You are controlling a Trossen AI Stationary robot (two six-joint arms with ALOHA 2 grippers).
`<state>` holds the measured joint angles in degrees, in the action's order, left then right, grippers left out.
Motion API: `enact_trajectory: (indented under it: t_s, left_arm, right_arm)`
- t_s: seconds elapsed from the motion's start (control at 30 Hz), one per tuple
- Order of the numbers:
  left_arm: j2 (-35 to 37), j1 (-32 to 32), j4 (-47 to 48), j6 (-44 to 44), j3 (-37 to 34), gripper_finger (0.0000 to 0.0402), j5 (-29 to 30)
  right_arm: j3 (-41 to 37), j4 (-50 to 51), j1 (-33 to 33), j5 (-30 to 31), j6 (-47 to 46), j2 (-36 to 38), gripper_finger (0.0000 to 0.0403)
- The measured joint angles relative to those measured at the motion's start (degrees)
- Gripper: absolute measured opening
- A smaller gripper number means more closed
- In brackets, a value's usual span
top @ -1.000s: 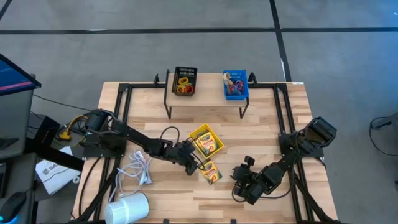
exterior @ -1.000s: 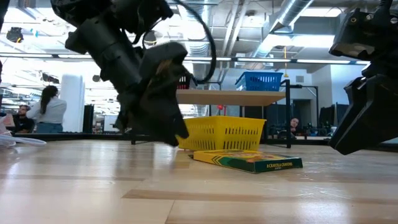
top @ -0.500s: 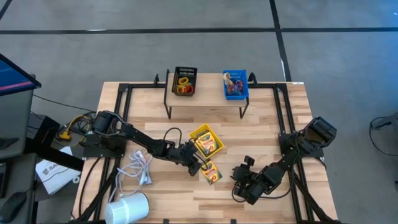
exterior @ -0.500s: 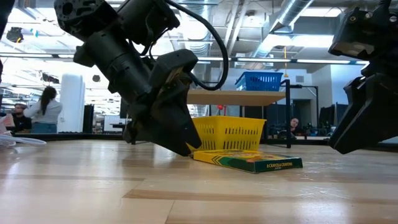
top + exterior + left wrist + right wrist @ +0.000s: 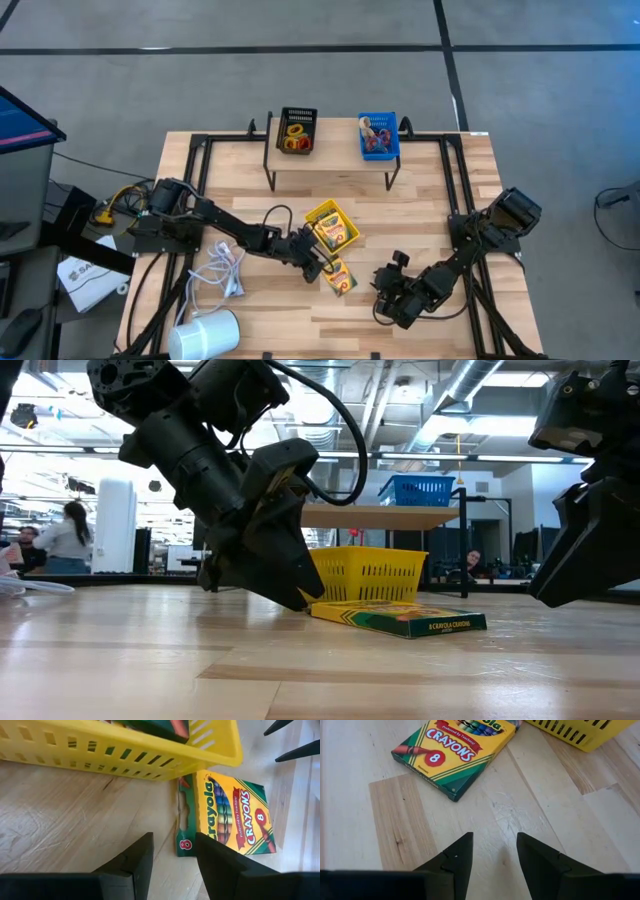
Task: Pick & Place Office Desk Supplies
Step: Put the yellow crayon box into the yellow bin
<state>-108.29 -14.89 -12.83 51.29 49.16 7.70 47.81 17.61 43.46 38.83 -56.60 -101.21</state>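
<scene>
A yellow-and-green crayon box (image 5: 340,277) lies flat on the table just in front of the yellow bin (image 5: 318,212), which holds another crayon box. My left gripper (image 5: 172,852) is open and slants down, its fingertips (image 5: 302,598) low at the box's green end (image 5: 184,837). My right gripper (image 5: 492,850) hangs open over bare wood to the right of the box (image 5: 455,755), touching nothing. On a raised shelf at the far side stand a black bin (image 5: 297,130) and a blue bin (image 5: 378,136), each holding coloured rings. My left gripper's open fingers stand on either side of the crayon box's green end (image 5: 183,844), coming slanting down from the table's left. Whether either finger touches the box I cannot tell. The box lies flat on the table.
A white coiled cable (image 5: 226,268) and a white cylinder (image 5: 206,335) lie at the near left. The shelf's black legs (image 5: 270,165) stand behind the yellow bin. Bare wood lies between the two grippers and along the near edge.
My left gripper has sunk toward the table and tipped further down, its fingertips coming to the crayon box's left end, and has then kept almost still. The box and bins have not moved.
</scene>
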Motion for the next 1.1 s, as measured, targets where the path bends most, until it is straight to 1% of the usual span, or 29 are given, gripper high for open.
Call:
enact_trajectory:
  t_s: [0.3,0.53,0.83,0.93,1.1]
  left_arm:
    - [-0.4,-0.7,-0.9,0.4,0.0,0.0143,-0.5]
    - [-5.6,-0.8,-8.3,2.0,0.2,0.0143,-4.4]
    - [-5.6,-0.8,-9.1,1.3,0.1,0.0141,-4.7]
    - [-5.6,-0.8,-9.0,1.2,0.1,0.013,-5.3]
    - [-5.6,-0.9,-9.0,1.0,0.1,0.0093,-6.4]
  right_arm:
    - [0.0,0.0,0.0,0.0,0.0,0.0,0.015]
    - [0.0,0.0,0.0,0.0,0.0,0.0,0.015]
    - [0.0,0.0,0.0,0.0,0.0,0.0,0.015]
    - [0.0,0.0,0.0,0.0,0.0,0.0,0.015]
    - [0.0,0.0,0.0,0.0,0.0,0.0,0.015]
